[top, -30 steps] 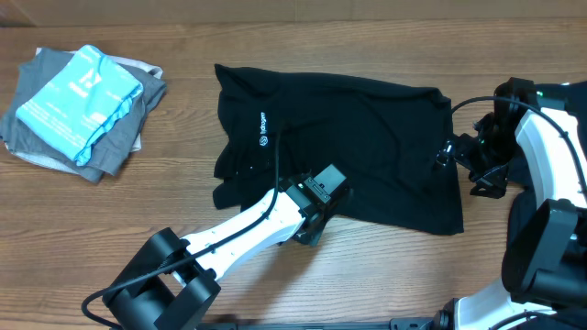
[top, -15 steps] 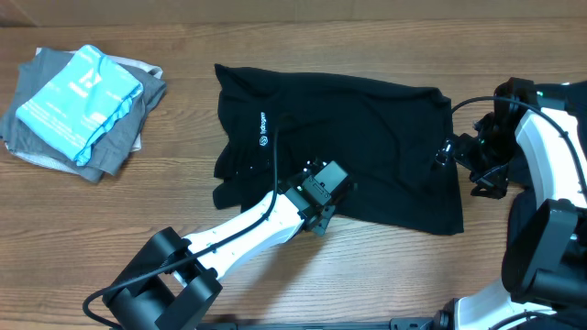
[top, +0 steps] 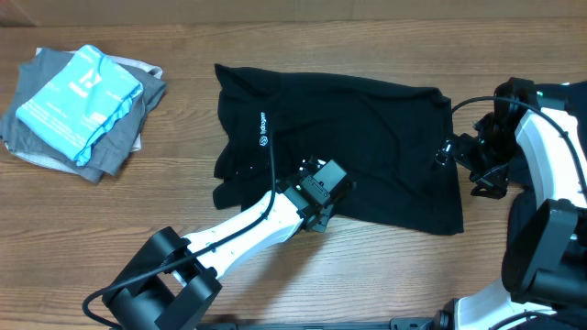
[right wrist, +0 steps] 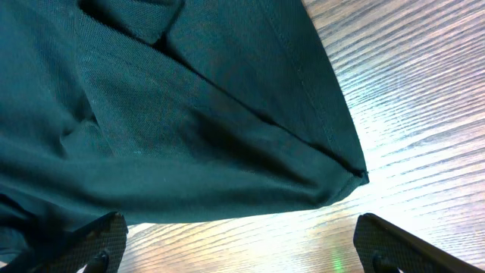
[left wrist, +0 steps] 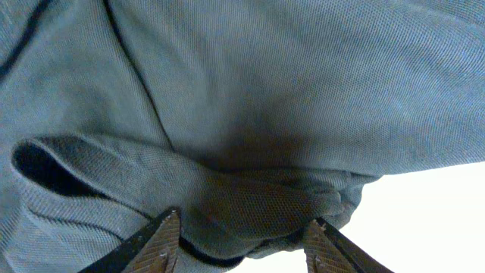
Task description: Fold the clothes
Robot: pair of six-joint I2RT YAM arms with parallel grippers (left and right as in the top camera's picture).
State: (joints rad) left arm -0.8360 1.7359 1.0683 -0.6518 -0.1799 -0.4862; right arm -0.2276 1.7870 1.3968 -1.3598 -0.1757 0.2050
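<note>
Left fingers (left wrist: pixel 163 243) stand apart around a bunched hem of the shirt (top: pixel 367 137), spread on the table (top: pixel 138 211); if they pinch it, I cannot tell. Right fingers (right wrist: pixel 98 236) gape wide over its corner. Lifting the left arm now could drag a caught hem and spoil the fold.

We log two arms, white shells with black joints. Left arm (top: pixel 243 229): boxy black wrist block, thin black cable (top: pixel 274 160). Right arm (top: pixel 550 151): same colours, looping black cable (top: pixel 470 101). Left gripper (left wrist: pixel 241 220): dark wedge fingers. Right gripper (right wrist: pixel 241 220): black, grainy fingers.
</note>
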